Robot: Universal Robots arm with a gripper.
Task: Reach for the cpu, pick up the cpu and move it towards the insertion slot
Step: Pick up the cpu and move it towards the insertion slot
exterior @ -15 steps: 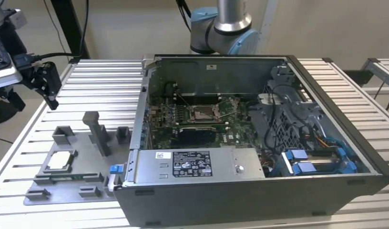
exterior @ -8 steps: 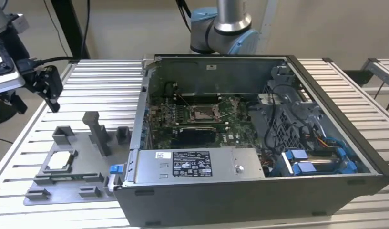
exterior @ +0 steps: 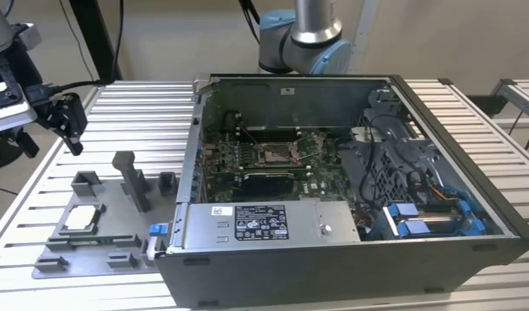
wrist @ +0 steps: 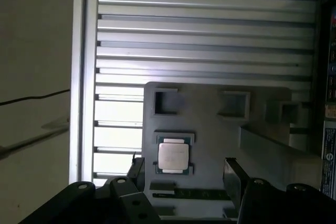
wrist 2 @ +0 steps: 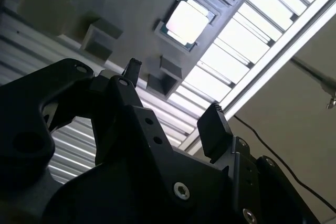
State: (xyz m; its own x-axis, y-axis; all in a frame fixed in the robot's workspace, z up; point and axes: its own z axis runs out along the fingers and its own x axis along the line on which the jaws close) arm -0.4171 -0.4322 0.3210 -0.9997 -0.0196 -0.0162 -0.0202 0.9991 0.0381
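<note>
— Where is the cpu (exterior: pixel 81 218)?

— It's on the grey fixture plate (exterior: pixel 117 223) on the counter (exterior: pixel 135 110), at the exterior view's left of the computer case (exterior: pixel 334 265).

— How does it look?

— It's a thin, flat square chip with a pale silvery top and a darker rim.

— And its pose?

— It lies level, top up. In both wrist views the cpu (wrist 2: pixel 186 22) (wrist: pixel 173 156) sits in a shallow square seat on the plate, its edges in line with the seat's. It lies free, and the top shines bright in the light.
</note>
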